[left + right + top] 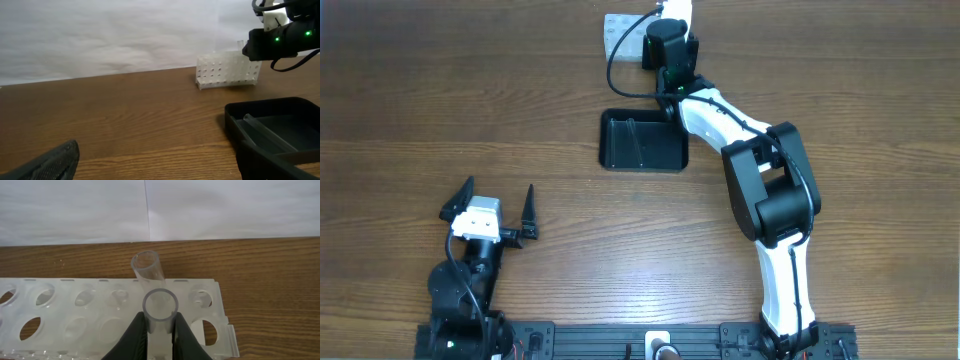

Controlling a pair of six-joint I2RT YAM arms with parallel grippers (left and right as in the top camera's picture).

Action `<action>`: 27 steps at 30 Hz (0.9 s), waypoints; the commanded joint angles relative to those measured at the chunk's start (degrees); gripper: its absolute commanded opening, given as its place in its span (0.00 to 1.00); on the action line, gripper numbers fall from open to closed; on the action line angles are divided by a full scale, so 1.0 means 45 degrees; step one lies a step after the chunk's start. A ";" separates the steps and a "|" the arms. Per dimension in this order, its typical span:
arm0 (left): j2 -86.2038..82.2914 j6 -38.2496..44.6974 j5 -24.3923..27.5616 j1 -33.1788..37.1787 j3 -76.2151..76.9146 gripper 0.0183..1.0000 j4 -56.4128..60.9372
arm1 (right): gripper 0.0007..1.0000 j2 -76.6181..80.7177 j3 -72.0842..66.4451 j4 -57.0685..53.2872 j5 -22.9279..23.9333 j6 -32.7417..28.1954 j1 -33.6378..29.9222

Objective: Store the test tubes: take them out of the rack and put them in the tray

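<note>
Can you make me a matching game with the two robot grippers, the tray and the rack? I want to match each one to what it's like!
Things:
1. left gripper
2. right gripper
3. tray
4. rack

Descriptions:
A. white, full of holes
B. shut on a test tube
C. black, with a loose tube lying inside
D. open, holding nothing

Pairs: 1-D, 2-B, 3-C, 4-A
</note>
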 commanded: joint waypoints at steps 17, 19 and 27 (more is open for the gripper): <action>-0.0097 0.0170 0.0165 0.0092 -0.0053 1.00 -0.0044 | 0.04 -0.3351 0.0117 -0.1617 0.0053 -0.0729 -0.0058; -0.0097 0.0165 0.0170 0.0092 -0.0053 1.00 -0.0039 | 0.04 -0.3789 0.0117 -0.1632 0.0092 -0.0860 -0.0126; -0.0097 0.0170 0.0165 0.0092 -0.0053 1.00 -0.0044 | 0.01 -0.6164 0.0117 -0.4600 0.0136 -0.0461 -0.0097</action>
